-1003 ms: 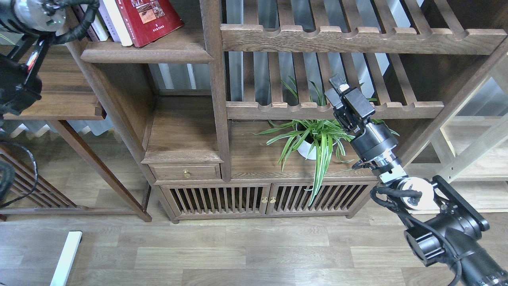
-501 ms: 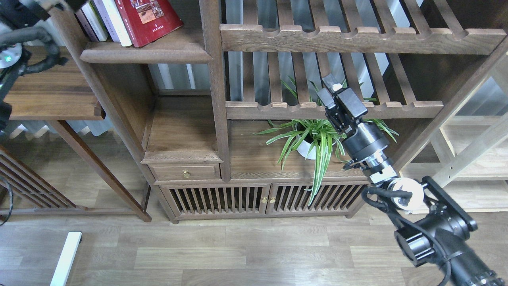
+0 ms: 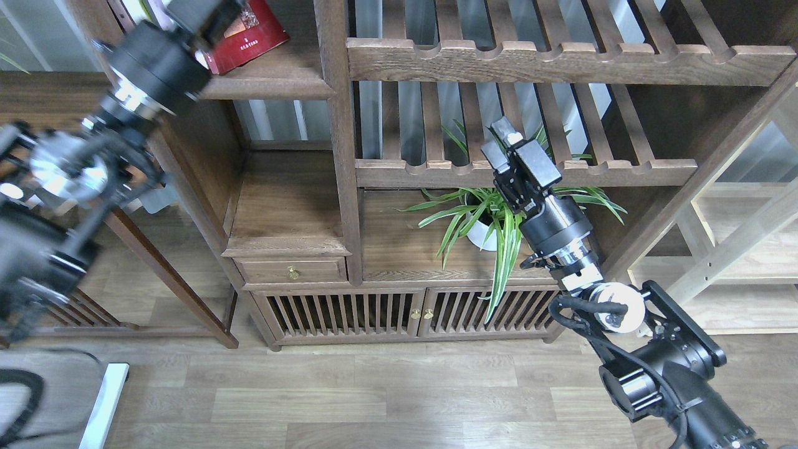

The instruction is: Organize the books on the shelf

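Reaching left claw [image 3: 202,12] covers the books [image 3: 249,37].

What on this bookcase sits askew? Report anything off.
The dark red paperback with photos on the flat dark-brown wooden shelf leans tilted rather than upright. The left gripper is blurred in front of the other books, hiding them. The green potted plant stands upright; nothing looks spilled.

left arm [image 3: 153,68] now covering books [image 3: 249,37]
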`<state>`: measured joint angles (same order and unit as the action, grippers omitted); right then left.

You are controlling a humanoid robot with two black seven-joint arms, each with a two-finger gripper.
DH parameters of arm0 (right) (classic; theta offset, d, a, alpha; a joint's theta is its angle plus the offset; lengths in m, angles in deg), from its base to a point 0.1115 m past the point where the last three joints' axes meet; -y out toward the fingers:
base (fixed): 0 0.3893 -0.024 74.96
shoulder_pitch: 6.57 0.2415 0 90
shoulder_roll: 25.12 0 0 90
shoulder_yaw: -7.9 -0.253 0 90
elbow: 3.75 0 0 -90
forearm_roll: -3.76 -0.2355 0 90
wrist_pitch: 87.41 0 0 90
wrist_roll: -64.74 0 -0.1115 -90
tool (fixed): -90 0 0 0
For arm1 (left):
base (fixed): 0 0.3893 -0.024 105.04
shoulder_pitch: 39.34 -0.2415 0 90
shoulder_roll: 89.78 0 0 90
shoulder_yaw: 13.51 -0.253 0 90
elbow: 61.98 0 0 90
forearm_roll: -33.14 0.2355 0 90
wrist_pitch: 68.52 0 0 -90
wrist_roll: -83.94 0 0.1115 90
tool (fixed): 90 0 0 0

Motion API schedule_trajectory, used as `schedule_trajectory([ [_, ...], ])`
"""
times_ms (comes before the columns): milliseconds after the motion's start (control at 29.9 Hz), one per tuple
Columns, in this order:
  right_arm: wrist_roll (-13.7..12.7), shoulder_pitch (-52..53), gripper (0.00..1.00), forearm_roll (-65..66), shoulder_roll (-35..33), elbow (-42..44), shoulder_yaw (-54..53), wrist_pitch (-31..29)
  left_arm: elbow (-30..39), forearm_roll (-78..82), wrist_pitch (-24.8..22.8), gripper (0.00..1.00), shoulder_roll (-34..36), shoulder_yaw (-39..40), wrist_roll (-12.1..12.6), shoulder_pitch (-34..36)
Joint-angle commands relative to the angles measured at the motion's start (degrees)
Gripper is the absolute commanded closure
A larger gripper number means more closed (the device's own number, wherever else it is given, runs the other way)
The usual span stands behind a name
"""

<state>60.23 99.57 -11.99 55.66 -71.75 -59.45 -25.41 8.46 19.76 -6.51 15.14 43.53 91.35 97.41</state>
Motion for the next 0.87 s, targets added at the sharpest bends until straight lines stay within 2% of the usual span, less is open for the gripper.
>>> schedule_trajectory([
  [0,0.0,0.3,0.19,1.6,0.2,-0.2,-0.5,0.0,-0.2,-0.1,0.0,0.06,-6.4,-0.3,0.1,-3.2],
  [234,0.0,3.2,0.19,2.9,0.2,-0.4,-1.6,0.0,-3.0,0.6,0.0,0.06,-14.9,-1.8,0.4,-3.5],
  [468,0.0,4.8,0.19,4.4,0.2,-0.5,-1.6,0.0,-4.9,0.7,0.0,0.06,-14.9,-6.2,0.4,-3.7],
  [836,0.7,4.9,0.19,4.4,0.5,-0.5,-2.3,0.0,-5.3,0.8,0.0,0.06,-14.9,-7.2,0.5,-4.0],
])
